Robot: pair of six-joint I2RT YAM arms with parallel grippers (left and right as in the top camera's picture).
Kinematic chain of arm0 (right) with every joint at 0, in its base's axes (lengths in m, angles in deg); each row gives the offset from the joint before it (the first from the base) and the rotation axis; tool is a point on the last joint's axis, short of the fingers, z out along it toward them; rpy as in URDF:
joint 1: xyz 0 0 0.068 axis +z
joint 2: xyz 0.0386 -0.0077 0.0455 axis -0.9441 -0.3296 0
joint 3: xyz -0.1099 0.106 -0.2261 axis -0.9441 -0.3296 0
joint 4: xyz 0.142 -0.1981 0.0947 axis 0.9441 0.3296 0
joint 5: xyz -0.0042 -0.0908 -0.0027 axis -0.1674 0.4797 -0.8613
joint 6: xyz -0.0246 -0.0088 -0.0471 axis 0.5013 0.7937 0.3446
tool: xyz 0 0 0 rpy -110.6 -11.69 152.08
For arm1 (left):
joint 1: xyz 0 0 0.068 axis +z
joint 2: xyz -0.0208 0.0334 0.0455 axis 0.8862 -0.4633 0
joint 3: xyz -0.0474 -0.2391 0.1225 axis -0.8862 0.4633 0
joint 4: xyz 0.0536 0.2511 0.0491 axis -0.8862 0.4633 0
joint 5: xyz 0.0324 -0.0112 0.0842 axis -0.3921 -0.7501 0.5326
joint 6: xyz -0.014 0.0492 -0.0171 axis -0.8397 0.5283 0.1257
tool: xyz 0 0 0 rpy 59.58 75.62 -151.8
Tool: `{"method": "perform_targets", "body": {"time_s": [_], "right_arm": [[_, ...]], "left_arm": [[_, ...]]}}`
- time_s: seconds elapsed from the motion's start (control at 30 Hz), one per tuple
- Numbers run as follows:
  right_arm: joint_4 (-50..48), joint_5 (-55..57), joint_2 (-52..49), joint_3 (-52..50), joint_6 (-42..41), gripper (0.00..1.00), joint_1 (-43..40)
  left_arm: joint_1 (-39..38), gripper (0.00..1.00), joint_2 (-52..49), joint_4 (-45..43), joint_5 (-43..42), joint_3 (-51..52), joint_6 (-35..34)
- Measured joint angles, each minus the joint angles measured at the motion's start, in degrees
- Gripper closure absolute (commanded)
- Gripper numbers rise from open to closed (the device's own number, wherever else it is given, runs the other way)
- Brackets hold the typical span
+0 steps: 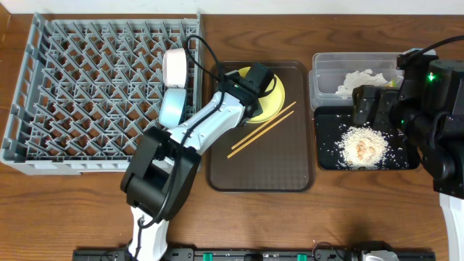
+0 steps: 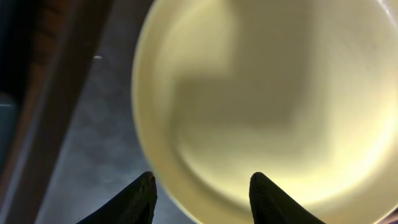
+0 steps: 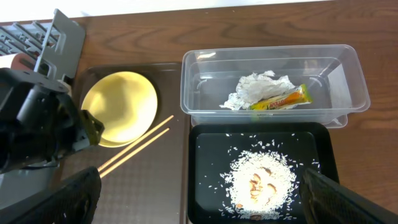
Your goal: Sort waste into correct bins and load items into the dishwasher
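A round yellow plate (image 1: 279, 101) lies on the brown serving tray (image 1: 261, 174), and it fills the left wrist view (image 2: 267, 93). My left gripper (image 1: 261, 81) (image 2: 202, 186) hangs open over the plate's left rim, with one finger (image 2: 134, 199) outside the rim and the other over the plate. Two chopsticks (image 1: 262, 130) (image 3: 134, 146) lie beside the plate. The clear tub (image 1: 324, 81) (image 3: 205, 62) holds the tissue (image 3: 258, 87) and the wrapper (image 3: 283, 99). Rice crumbs (image 1: 365, 147) (image 3: 261, 177) lie in the black tray (image 1: 330, 156). My right gripper (image 3: 205, 205) is open above them.
The grey dish rack (image 1: 87, 94) fills the left side. A white bowl (image 1: 174, 64) and a light blue bowl (image 1: 172, 107) stand on edge at its right. The right arm (image 1: 435, 130) covers the far right end of the tub and the black tray.
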Motion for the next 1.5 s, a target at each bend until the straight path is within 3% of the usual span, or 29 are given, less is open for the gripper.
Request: {"method": "perform_targets", "body": {"time_s": [0.3, 0.43, 0.57, 1.07, 1.5], "right_arm": [[0.00, 0.00, 0.00, 0.00, 0.00, 0.01, 0.00], [0.00, 0.00, 0.00, 0.00, 0.00, 0.01, 0.00], [0.00, 0.00, 0.00, 0.00, 0.00, 0.01, 0.00], [0.00, 0.00, 0.00, 0.00, 0.00, 0.01, 0.00], [0.00, 0.00, 0.00, 0.00, -0.02, 0.01, 0.00]], "left_arm": [[0.00, 0.53, -4.11, -0.61, -2.99, 0.02, 0.00], [0.00, 0.77, -4.11, -0.79, -3.26, 0.02, 0.09], [0.11, 0.92, -4.11, -1.05, -3.65, 0.02, -0.24], [0.98, 0.93, -3.89, -1.70, -4.96, 0.00, -0.79], [5.95, 0.93, -3.87, -6.08, -24.65, 0.04, 1.90]]}}
